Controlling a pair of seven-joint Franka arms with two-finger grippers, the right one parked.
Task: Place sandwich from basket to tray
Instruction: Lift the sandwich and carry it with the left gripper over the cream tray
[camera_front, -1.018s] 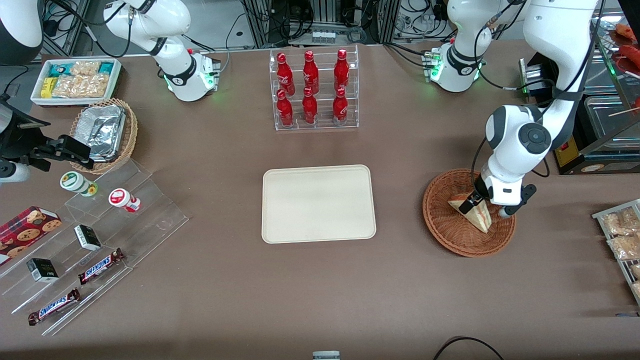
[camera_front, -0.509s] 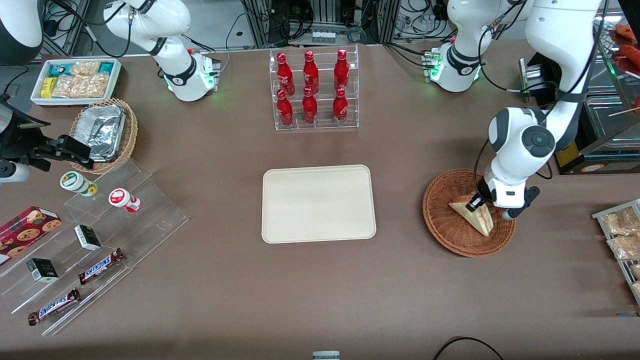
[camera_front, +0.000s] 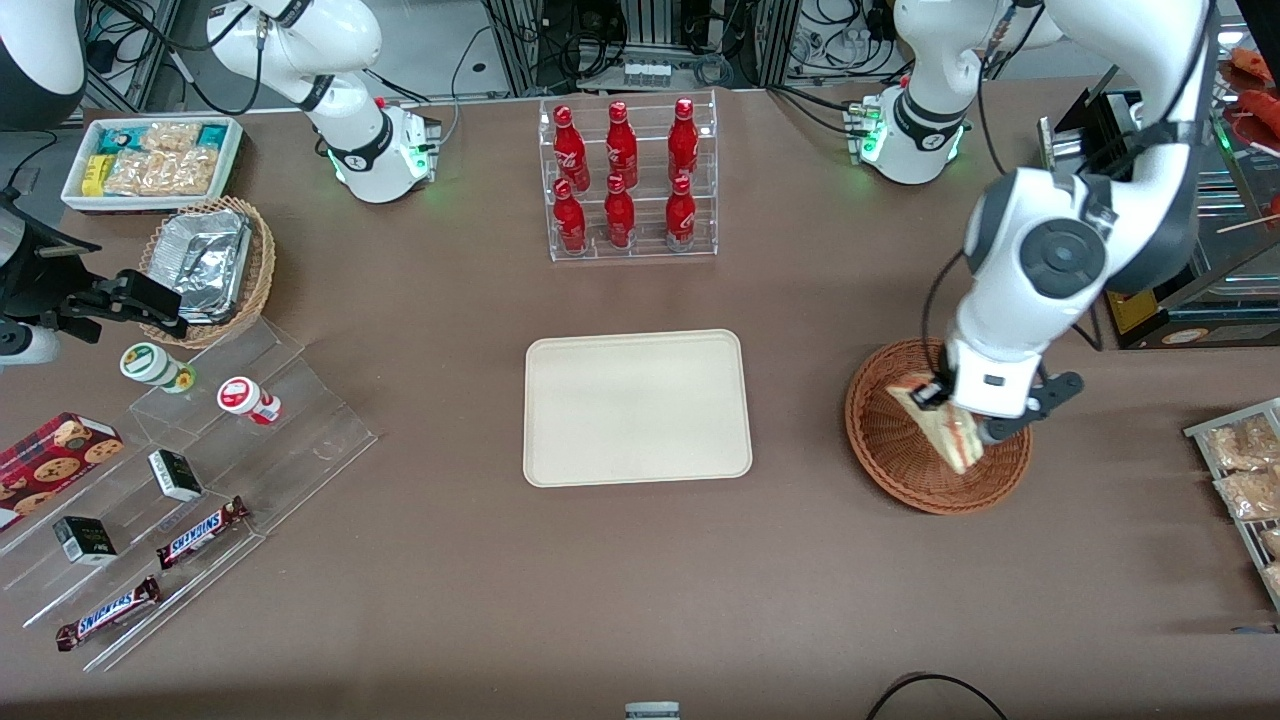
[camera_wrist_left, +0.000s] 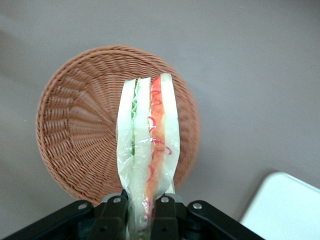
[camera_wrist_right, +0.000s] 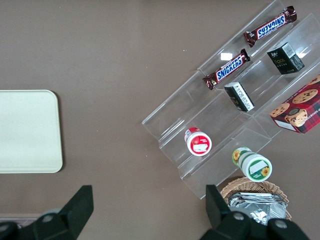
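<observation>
Grasp looks done, transfer not yet. We see the gripper pinching the sandwich by its narrow end, both fingers pressed against the clear wrap, one on each bread face. The wedge hangs out from the fingertips edge-on, 2 filling layers showing — green on one side, red-orange on the other.

In the front view the sandwich is above the basket, over its middle; we judge it lifted clear of the weave, though contact cannot be ruled out. The gripper sits at the wedge's end farther from the camera.

The tray lies bare at the middle of the table, well apart from the basket, toward the parked arm's end.

Left to do, as we judge: carry sideways to the tray, lower, release.
</observation>
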